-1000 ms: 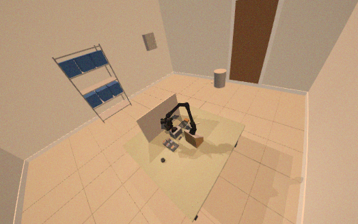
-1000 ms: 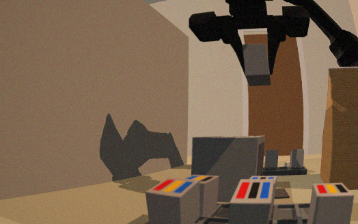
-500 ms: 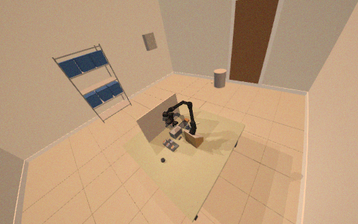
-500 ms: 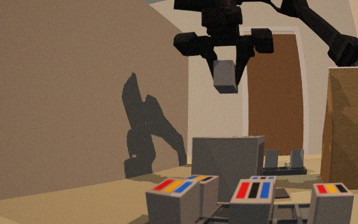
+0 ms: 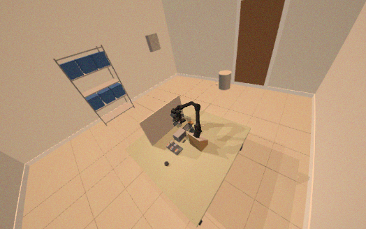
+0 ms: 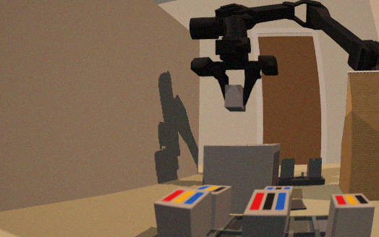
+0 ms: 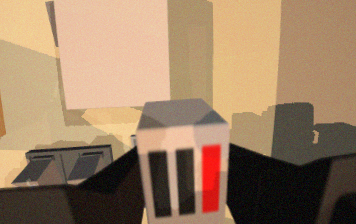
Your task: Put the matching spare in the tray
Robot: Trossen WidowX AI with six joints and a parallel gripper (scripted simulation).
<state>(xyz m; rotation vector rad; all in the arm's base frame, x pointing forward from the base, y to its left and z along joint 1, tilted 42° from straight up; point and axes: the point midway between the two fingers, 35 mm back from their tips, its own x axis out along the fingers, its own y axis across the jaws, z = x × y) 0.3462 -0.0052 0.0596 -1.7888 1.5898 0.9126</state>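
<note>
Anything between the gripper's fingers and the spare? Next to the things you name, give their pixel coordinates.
Nothing visible: the gripper point(image 5: 177, 123) point(image 6: 235, 99) point(image 7: 177, 147) is closed directly on the spare point(image 5: 177, 123) point(image 6: 233, 97) point(image 7: 183, 137). The grey box point(image 5: 179, 135) point(image 6: 235, 170) point(image 7: 115, 55) stands lower, outside the grip.

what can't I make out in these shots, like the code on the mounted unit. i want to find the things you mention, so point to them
- Mounted unit's part code: not readable in any view.
- Stripes on the held grey block point(image 6: 234, 97) point(image 7: 183, 170): turned away in the exterior view; too small from the top.
- Lower ends of the front striped grey blocks: cut off by the exterior view's bottom edge.
</note>
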